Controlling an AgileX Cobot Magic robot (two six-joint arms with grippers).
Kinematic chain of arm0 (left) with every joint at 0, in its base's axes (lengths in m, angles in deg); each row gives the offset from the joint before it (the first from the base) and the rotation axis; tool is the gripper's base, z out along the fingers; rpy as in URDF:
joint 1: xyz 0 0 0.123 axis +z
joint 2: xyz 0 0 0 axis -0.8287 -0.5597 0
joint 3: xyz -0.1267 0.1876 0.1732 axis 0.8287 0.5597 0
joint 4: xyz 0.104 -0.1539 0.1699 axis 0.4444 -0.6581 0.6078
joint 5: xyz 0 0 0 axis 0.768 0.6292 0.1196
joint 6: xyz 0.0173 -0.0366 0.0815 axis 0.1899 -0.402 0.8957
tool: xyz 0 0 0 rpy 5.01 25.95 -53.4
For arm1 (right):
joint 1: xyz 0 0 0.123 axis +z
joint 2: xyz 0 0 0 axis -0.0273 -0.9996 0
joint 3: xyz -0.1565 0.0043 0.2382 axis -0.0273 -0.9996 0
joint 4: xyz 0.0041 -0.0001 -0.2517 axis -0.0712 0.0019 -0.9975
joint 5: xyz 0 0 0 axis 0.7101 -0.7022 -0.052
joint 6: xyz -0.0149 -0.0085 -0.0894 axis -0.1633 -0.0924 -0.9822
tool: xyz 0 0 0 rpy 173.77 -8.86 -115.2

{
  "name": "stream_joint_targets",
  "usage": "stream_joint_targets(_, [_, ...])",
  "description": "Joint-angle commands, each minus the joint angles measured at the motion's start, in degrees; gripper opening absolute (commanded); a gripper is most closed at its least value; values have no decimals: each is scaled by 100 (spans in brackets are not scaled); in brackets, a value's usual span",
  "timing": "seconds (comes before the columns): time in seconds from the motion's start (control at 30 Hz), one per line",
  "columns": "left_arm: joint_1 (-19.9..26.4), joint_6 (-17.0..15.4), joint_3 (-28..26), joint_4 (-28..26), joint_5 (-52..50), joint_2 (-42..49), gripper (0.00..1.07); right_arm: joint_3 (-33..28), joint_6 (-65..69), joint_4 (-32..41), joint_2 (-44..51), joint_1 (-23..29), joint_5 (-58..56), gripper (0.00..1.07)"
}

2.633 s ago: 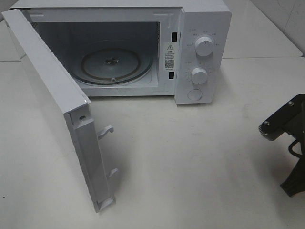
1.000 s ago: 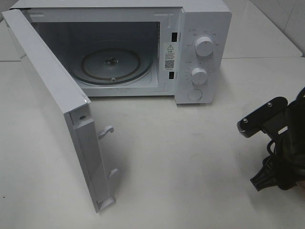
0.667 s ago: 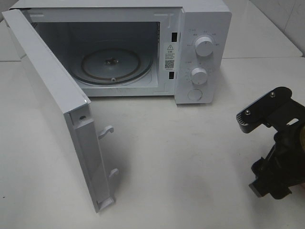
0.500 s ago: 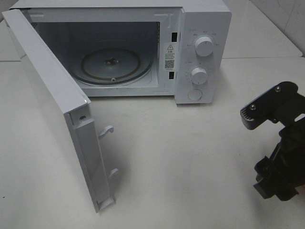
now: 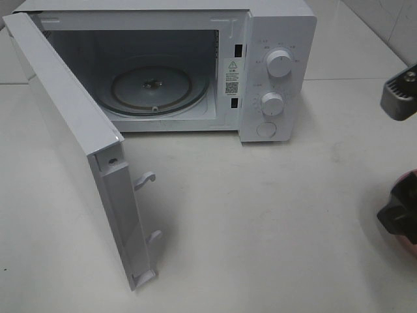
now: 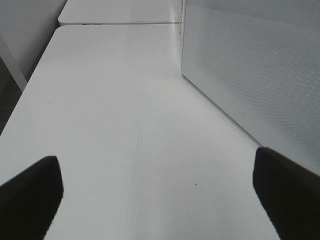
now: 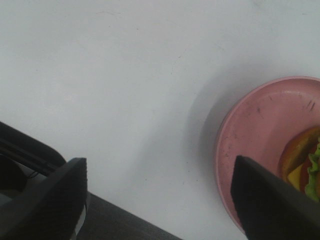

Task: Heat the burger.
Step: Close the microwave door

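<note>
The burger (image 7: 304, 162) lies on a pink round plate (image 7: 250, 145); only its bun edge, yellow cheese and green lettuce show at the border of the right wrist view. My right gripper (image 7: 157, 175) hangs open above the table beside the plate, one finger (image 7: 270, 200) over the plate's rim, nothing between the fingers. In the high view only dark parts of the right arm (image 5: 399, 218) show at the right edge, over a sliver of the plate (image 5: 410, 179). My left gripper (image 6: 155, 175) is open over bare table, beside the microwave door (image 6: 250, 65).
The white microwave (image 5: 280, 39) stands at the back with its door (image 5: 71, 130) swung wide open to the left. Its glass turntable (image 5: 153, 88) is bare. The table's dark front edge (image 7: 115, 220) lies close under the right gripper.
The right arm has swung from the table's right side out to the right edge of the high view, uncovering a sliver of pink plate. The microwave has not moved.
</note>
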Motion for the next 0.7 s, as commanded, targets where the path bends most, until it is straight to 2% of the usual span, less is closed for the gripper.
stream_joint_targets(0.03, [0,0,11,17,-6,120,98,34,-218,109,493,0,-367,76])
stream_joint_targets(0.47, [0,0,11,17,-6,120,98,-52,-304,241,2051,0,-1553,76])
stream_joint_targets(0.63, [0,0,11,17,-6,120,98,-350,-304,218,2785,0,-1593,76])
stream_joint_targets(0.7, [0,0,11,17,-6,120,98,-665,-304,229,3077,-97,-1576,76])
